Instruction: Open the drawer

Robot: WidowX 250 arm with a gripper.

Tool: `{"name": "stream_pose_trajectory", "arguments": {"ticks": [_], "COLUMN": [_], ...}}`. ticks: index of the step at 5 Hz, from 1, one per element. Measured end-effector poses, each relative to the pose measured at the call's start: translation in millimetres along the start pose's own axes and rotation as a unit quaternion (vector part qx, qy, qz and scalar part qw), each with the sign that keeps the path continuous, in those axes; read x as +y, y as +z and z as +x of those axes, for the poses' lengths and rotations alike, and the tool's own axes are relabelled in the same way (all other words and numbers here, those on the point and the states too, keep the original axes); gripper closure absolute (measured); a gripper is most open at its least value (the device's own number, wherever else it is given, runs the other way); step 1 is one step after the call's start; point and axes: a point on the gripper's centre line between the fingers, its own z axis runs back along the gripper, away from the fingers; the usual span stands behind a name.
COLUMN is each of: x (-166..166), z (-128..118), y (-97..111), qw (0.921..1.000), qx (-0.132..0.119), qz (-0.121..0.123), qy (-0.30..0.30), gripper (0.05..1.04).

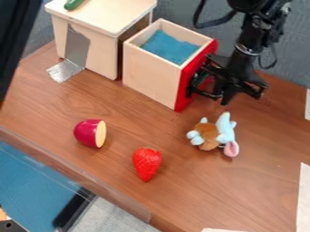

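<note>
Though the pale, red-fronted drawer (148,72) stands open, I cannot tell if the fingers (227,94) are.

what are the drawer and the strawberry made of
The drawer seems to be smooth, matte wood, going by its pale tan walls; its red front looks painted. The strawberry looks like shiny plastic, given its glints and speckled skin, though rubber is possible.

The tabletop (200,195) is lit softly and fairly evenly — only faint shadows are cast beside the strawberry (146,164). Pale glints are thrown back by silver tape (64,70).
</note>
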Motion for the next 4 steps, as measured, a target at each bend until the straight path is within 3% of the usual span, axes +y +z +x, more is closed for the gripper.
{"name": "stream_pose_trajectory", "arguments": {"ticks": [2, 3, 4], "x": [9, 20, 23], "z": [9, 18, 12], "y": [16, 63, 88], "qw": [0.9974, 0.9939, 0.9904], "qx": [0.000, -0.046, -0.060], "qz": [-0.031, -0.079, -0.115], "qy": [0.065, 0.061, 0.049], "gripper": [0.393, 0.121, 0.076]}}
